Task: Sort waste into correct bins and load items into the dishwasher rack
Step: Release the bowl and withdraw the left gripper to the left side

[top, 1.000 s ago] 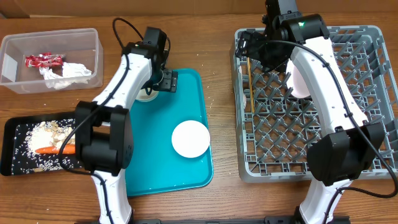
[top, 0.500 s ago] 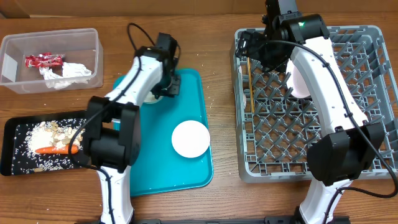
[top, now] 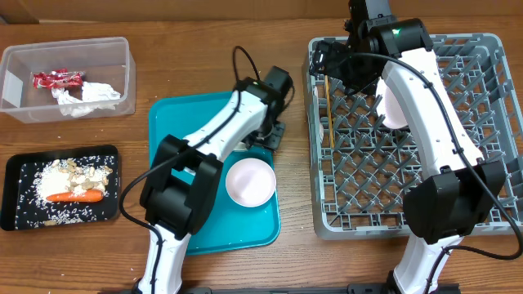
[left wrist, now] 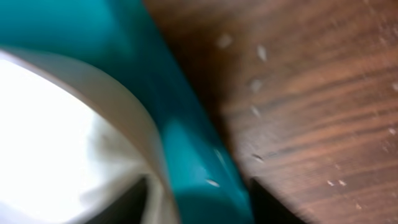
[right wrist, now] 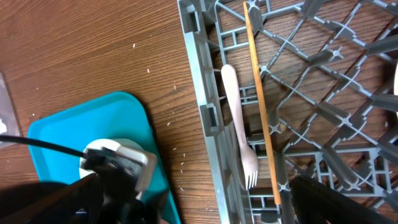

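Observation:
My left gripper (top: 272, 137) hangs over the right edge of the teal tray (top: 188, 204). In the left wrist view it (left wrist: 199, 205) is blurred, with a small white cup (left wrist: 74, 112) by its left finger; the cup has travelled with it. A white bowl (top: 251, 181) sits on the tray. My right gripper (top: 335, 69) hovers over the far left corner of the grey dishwasher rack (top: 490, 122). It (right wrist: 205, 211) is open and empty. Below it a pale fork (right wrist: 239, 124) and a wooden chopstick (right wrist: 261, 106) lie in the rack.
A clear bin (top: 16, 57) at the far left holds a red wrapper (top: 57, 78) and crumpled tissue (top: 86, 96). A black tray (top: 16, 171) at the left holds rice and a carrot (top: 73, 196). A white item (top: 391, 106) stands in the rack.
My left gripper has swung from the tray's far left corner to its right edge, and the small white cup has left its old spot. The right arm has not moved.

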`<state>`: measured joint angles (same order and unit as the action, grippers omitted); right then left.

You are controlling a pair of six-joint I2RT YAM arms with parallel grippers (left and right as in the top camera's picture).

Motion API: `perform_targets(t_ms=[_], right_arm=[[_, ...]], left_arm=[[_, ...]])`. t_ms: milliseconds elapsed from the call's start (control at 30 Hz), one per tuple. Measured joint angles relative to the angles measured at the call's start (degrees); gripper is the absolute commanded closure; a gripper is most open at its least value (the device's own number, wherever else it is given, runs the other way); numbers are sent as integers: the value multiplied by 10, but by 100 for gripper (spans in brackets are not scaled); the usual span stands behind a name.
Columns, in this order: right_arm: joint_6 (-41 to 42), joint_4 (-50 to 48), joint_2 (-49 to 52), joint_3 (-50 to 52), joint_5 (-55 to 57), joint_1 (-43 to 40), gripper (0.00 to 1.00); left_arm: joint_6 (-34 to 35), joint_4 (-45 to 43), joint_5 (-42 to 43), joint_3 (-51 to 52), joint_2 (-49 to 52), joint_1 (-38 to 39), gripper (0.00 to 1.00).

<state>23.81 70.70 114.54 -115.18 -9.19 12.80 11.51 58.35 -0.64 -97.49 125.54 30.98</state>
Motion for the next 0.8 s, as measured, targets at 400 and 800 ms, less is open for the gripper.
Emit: perform_targets(t_ms=[400,800], right_arm=[[0,0,0,0,0,0,0],[0,0,0,0,0,0,0]], left_arm=[[33,156,-30,-167,3,-3,0],[130,380,-48,-414,2,-146,0]])
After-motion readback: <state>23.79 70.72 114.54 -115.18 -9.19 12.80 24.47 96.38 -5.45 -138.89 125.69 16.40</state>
